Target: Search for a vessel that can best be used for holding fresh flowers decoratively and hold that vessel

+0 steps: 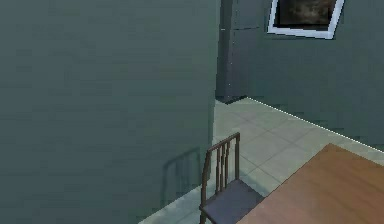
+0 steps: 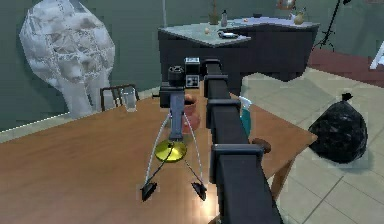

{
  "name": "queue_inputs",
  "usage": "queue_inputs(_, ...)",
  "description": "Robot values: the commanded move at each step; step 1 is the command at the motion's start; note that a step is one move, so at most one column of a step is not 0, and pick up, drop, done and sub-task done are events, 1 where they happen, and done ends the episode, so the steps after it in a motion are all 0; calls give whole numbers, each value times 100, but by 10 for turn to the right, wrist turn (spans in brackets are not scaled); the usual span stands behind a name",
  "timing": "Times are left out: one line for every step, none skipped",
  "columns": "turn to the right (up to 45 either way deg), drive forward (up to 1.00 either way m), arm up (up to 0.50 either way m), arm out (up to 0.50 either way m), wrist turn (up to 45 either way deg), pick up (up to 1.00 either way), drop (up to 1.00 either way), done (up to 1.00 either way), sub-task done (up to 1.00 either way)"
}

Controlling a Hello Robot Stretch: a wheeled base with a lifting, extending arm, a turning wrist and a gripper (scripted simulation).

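- Flat grey-green wall (image 1: 100, 100) — one plain tone.
- White-framed wall picture (image 1: 305, 17): dark, brownish inside.
- Slatted wooden chair (image 1: 225, 185): dark brown frame, grey seat.
- Pale tiled floor (image 1: 265, 135): beige squares with thin grey lines.
- Brown wooden tabletop (image 2: 80, 170): warm, even brown.
- Big crumpled white sculpture (image 2: 65, 50) — grey creases all over.
- Square black arm bar (image 2: 235, 160).
- Small rounded yellow-green thing (image 2: 172, 152).
- Bulging black rubbish bag (image 2: 340, 130).
- Dark grey counter (image 2: 250, 50): pale top.

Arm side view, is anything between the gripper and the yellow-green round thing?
Nothing visible does. The yellow-green round thing shows right between the fingers of the gripper, against the wooden table; a glass stands well aside.
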Motion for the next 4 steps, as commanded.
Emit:
queue_inputs(0,0,0,0,450,0,0,0,0)
queue_inputs(0,0,0,0,450,0,0,0,0)
queue_inputs(0,0,0,0,450,0,0,0,0)
queue_inputs(0,0,0,0,300,0,0,0,0)
